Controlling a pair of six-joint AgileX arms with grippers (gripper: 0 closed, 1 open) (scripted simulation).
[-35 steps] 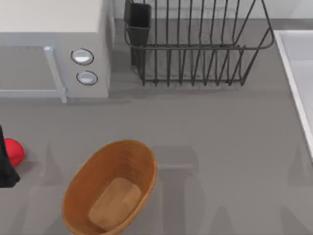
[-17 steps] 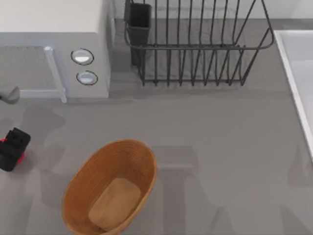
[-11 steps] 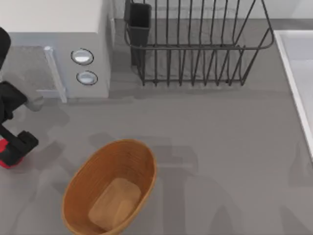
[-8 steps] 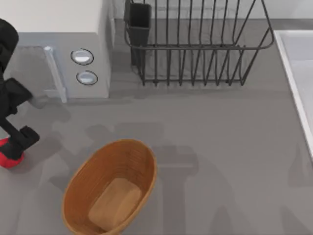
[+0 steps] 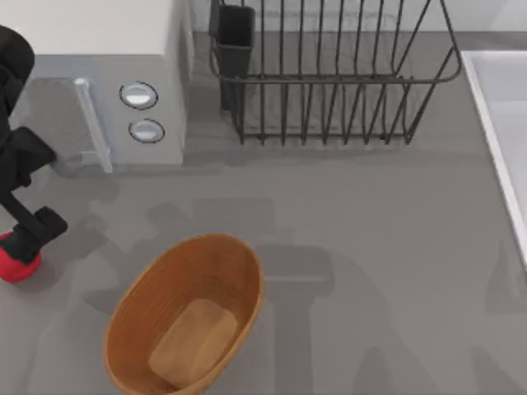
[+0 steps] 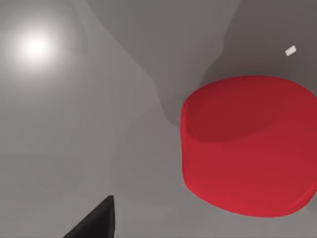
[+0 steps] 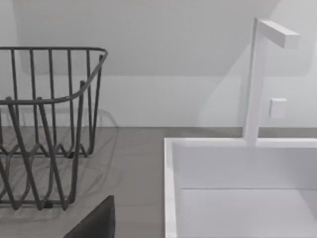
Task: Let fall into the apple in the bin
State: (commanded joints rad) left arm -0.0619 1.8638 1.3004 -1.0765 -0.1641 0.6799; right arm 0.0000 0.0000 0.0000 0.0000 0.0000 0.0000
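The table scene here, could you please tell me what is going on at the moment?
The left arm's tool is at the table's left edge, right over the apple, which sits on the table and is not lifted. The bin stands empty to the right of the apple. The right arm is parked near the sink.

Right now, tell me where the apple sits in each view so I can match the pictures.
Top view: the apple lies on the table at the far left edge, left of the bin, partly under the left gripper.
Left wrist view: the apple is seen close up.
Right wrist view: not in it.
Shared landmark: the grey table.
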